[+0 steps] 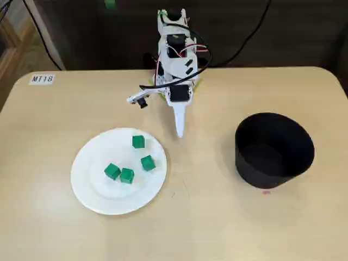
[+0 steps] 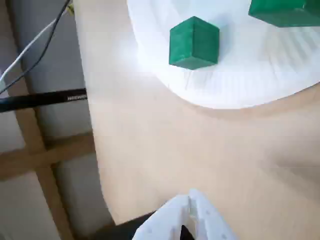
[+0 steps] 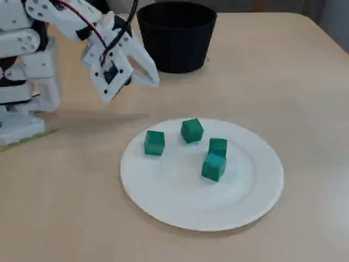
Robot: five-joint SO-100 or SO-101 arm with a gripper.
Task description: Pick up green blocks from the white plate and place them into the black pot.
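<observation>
**Q:** What is the condition of the gripper?

**A:** The gripper point(image 1: 179, 133) is closed and carries nothing. In the wrist view its white fingertips point(image 2: 172, 217) meet with only a thin seam between them. In both fixed views it hangs above the bare table point(image 1: 217, 228), tip pointing downward. It is just beside the rim of the white plate point(image 1: 98, 190) and well apart from the black pot point(image 1: 272, 174).

**Q:** Where are the green blocks?

**A:** All four green blocks lie on the white plate; none is in the gripper. In a fixed view, the lone block point(image 1: 138, 142) sits closest to the arm, near the plate's upper rim. The second block point(image 1: 147, 162) lies below it, slightly to the right. The remaining pair, the third block point(image 1: 112, 172) and the fourth block point(image 1: 127, 175), sit side by side and appear to touch. The wrist view shows one block in full, resting near the plate edge, and part of another at the top-right corner of the frame.

**Q:** What is the position of the black pot?

**A:** It stands upright on the table, on the right side of that fixed view, opposite the plate. Its interior is dark, and its contents cannot be determined.

**Q:** Are there other items to note?

**A:** A label reading "MT18" point(image 1: 42, 79) is fixed at the table's upper-left corner.
</observation>
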